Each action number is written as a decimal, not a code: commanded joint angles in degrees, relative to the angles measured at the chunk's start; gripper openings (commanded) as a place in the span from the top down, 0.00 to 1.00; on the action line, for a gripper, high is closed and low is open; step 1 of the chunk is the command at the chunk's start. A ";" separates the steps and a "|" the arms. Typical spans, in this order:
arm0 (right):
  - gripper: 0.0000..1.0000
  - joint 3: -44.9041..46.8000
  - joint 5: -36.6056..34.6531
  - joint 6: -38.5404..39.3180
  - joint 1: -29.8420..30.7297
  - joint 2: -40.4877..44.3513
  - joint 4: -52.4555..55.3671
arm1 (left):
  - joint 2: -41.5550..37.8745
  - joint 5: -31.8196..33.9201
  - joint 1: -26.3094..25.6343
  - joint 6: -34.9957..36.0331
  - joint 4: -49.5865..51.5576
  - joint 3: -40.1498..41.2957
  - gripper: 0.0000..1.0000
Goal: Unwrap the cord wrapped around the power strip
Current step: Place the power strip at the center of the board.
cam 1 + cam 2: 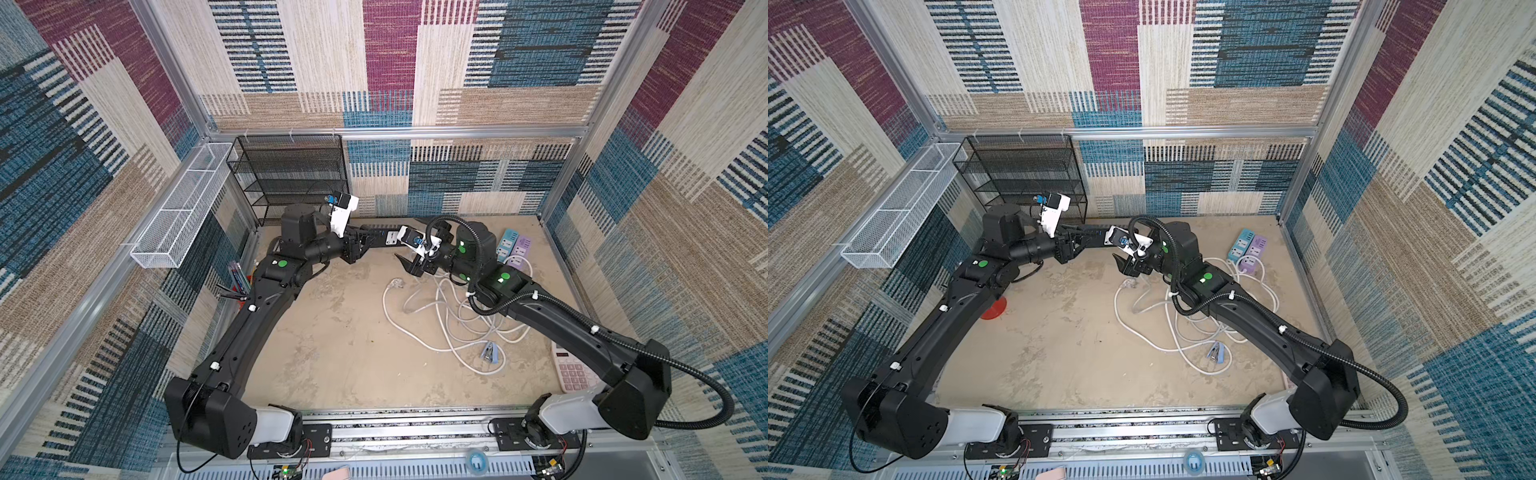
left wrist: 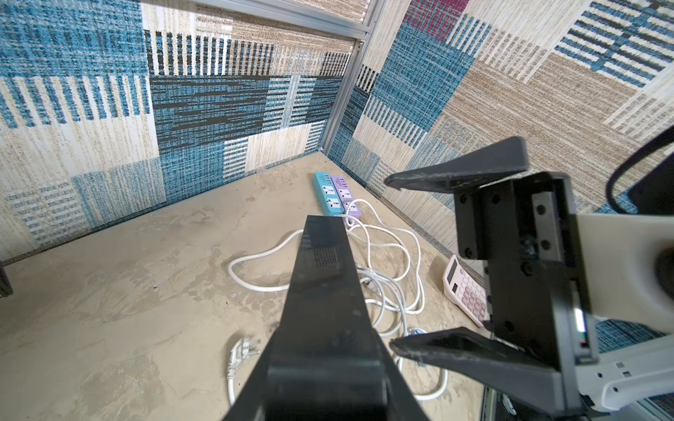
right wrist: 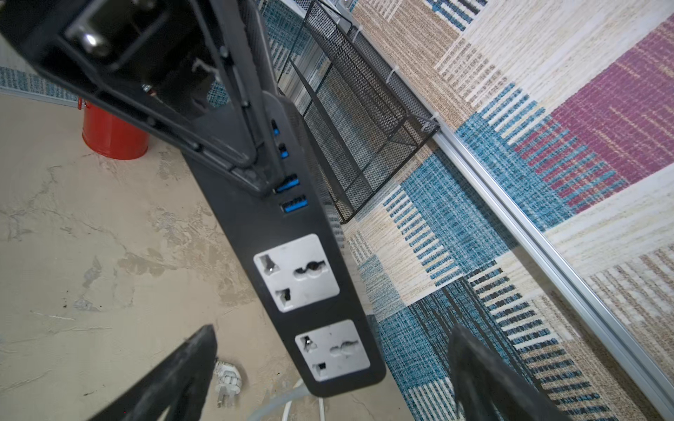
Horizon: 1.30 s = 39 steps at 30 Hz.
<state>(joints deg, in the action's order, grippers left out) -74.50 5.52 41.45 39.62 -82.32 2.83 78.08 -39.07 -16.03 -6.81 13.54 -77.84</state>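
Left gripper [image 3: 264,178] clamps black power strip [image 3: 302,284] aloft | right gripper [image 2: 389,262] spread wide beside its socket end | white cord [image 1: 436,328] loose on table [image 1: 332,353]

We see a beige, mottled tabletop [image 1: 332,332] whose right half carries a loose tangle of white cord [image 2: 262,288], one plug [image 1: 395,284] lying at the tangle's left edge and a small blue-grey clip [image 1: 490,352] among the near loops. At the far right corner a teal power strip [image 1: 508,243] and a purple power strip [image 1: 520,252] lie flat, side by side and touching, and a pink calculator [image 1: 575,372] sits against the right wall. On the left we find a red cup [image 3: 113,138] near the wall, and a black mesh rack [image 1: 291,178] stands in the far left corner.
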 commanded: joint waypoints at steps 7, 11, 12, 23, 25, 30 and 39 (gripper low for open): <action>0.14 -4.89 0.91 2.04 0.77 -5.57 0.60 | -0.52 -3.02 -0.06 1.36 -1.49 -0.48 1.00; 0.31 -6.38 1.42 1.88 0.81 -7.13 0.69 | -0.45 -3.60 -0.12 1.21 -1.44 -0.45 1.00; 0.35 -6.53 1.46 1.84 0.81 -7.36 0.69 | -0.45 -3.64 -0.14 1.23 -1.48 -0.47 1.00; 0.47 -7.22 0.65 1.51 0.79 -8.90 -0.81 | -0.39 -4.69 -0.29 0.89 -1.83 -0.47 1.00; 0.28 -7.19 0.46 1.55 0.81 -9.08 -1.41 | -0.41 -4.83 -0.33 0.74 -1.89 -0.37 1.00; 0.17 -7.66 0.22 1.35 0.81 -9.60 -2.29 | -0.47 -4.88 -0.49 0.88 -1.91 -0.34 1.00; 0.69 -7.31 -0.07 0.36 0.81 -9.55 -2.83 | -0.76 -3.94 -0.58 1.10 -1.92 -0.04 1.00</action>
<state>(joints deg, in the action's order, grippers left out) -81.93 7.31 46.41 40.80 -92.58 4.40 77.97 -39.97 -16.51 -9.10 12.21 -77.89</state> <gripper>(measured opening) 0.456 0.343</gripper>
